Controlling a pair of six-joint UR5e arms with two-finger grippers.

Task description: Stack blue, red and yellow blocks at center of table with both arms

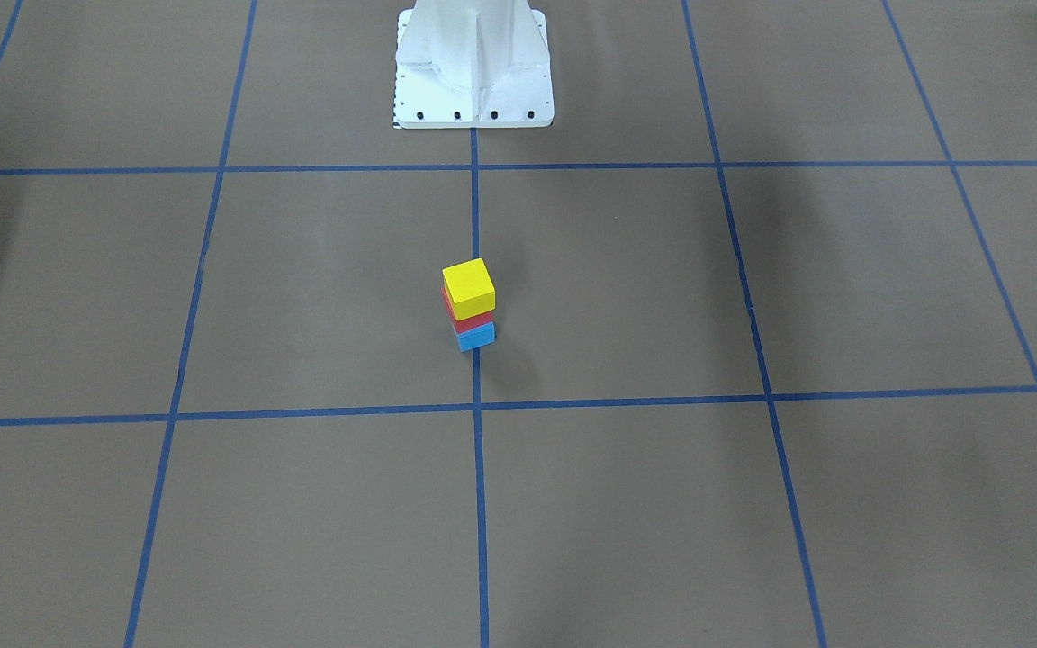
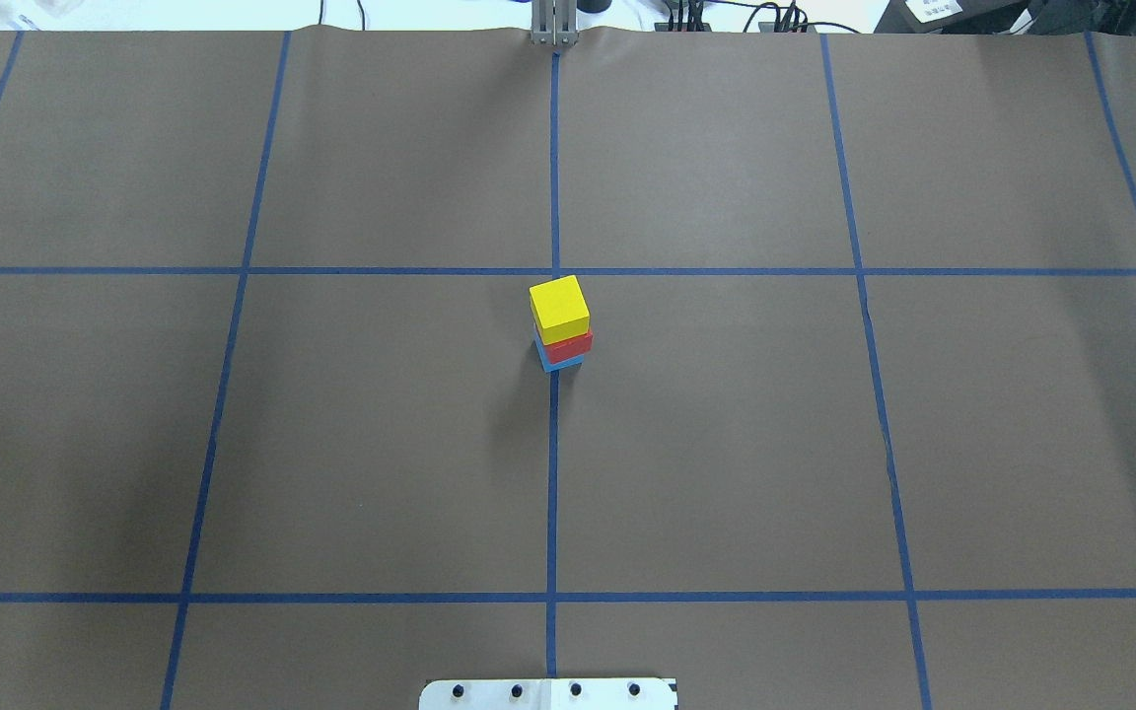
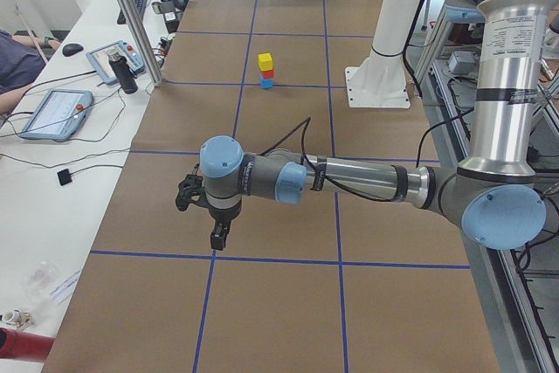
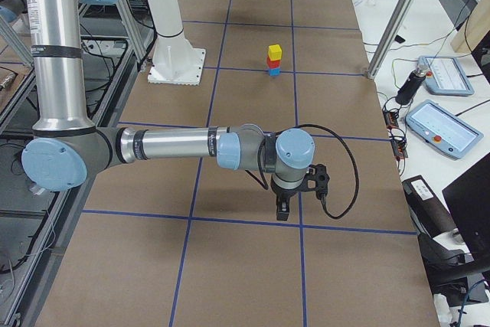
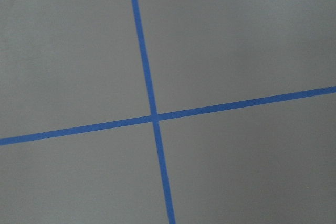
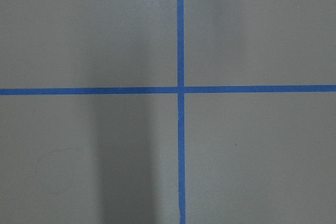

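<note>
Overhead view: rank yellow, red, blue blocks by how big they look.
1. yellow block, top face showing, nearest camera
2. red block, mostly covered
3. blue block, a sliver
Stacking hides them, so true sizes unsure.

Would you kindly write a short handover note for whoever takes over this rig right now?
Claws: the left claw hangs over the table near its left end, far from the stack. The right claw does the same near the right end. Both show only in side views, so open or shut cannot be told.
Blocks: blue block at the bottom, red block on it, yellow block on top, on the centre tape line, slightly twisted against each other.
Done: all three stacked.
Left: nothing apparent.
</note>
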